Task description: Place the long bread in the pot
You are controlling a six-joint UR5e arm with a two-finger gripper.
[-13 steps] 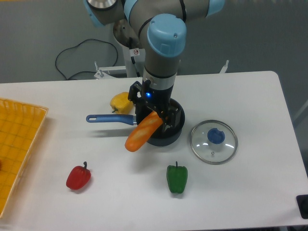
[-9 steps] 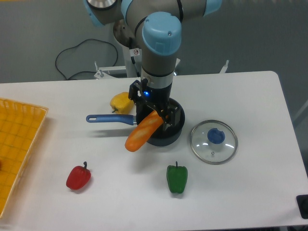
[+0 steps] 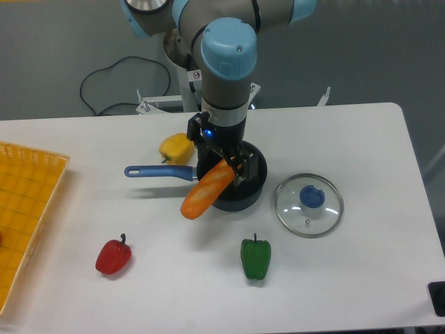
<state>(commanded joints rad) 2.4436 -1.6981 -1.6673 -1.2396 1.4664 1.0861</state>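
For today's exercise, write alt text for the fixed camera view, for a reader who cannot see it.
A robot gripper sits over a black pot, where a long bread leans with one end inside and the other outside. A glass lid and three peppers lie nearby.

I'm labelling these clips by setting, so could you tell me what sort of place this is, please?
Most likely a robotics lab test bench, not a real kitchen: a bare white table, a plain grey floor with a loose black cable, and toy-like food such as the long bread and green pepper around a pot.
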